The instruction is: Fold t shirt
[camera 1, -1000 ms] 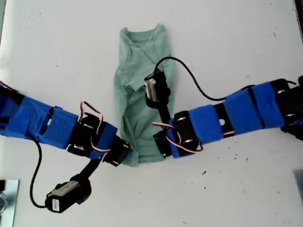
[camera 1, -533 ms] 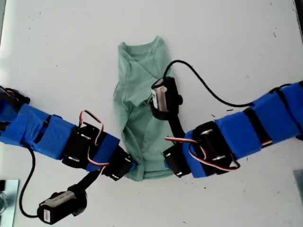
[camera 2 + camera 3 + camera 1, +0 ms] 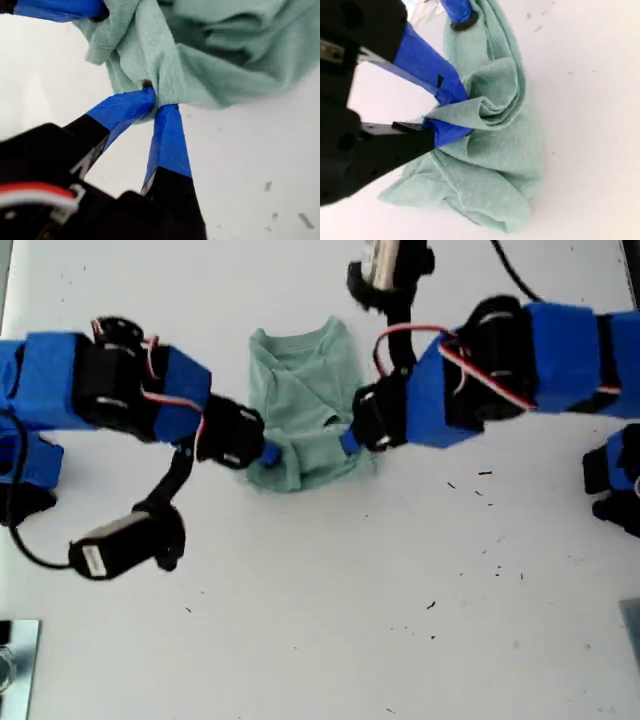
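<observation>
My first gripper [image 3: 156, 102] pinches the t shirt [image 3: 300, 400] tight. My second gripper [image 3: 454, 117] is clamped on its bunched hem too.

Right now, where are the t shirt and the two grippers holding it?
t shirt [image 3: 300, 370]: exterior view, flat upper chest.
my first gripper [image 3: 156, 102]: first wrist view, blue-taped tips pinching cloth.
my second gripper [image 3: 456, 114]: second wrist view, tips on bunched fold.

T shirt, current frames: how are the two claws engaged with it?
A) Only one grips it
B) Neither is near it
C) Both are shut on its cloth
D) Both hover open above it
C: each wrist view shows taped fingers pinched on the t shirt, my first claw and my second claw alike.
</observation>
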`<state>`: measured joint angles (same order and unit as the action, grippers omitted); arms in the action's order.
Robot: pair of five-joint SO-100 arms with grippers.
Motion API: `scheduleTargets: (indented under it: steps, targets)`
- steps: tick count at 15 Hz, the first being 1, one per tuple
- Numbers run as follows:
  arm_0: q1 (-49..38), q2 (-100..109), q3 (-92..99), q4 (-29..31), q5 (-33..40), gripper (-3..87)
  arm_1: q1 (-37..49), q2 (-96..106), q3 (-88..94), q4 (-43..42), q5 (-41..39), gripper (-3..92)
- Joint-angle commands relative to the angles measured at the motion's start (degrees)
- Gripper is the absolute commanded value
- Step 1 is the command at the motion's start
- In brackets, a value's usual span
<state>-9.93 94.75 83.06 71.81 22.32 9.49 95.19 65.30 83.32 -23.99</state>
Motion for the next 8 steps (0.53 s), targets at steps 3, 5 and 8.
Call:
scheduleTargets:
  steps: [3,5,8]
  targets:
    - [-12.83,6.24,-0.79,-0.35,6.24,0.9,10.90,5.19,-0.62,-5.01,-8.35,3.2]
    - [-15.73,7.21,-2.02,-0.88,9.23,29.7,14.50,5.19,0.35,-11.25,-15.47,43.4]
    - [-24.79,14.33,-0.62,-0.62,9.93,24.9,25.22,14.94,12.04,-21.53,-11.87,32.8]
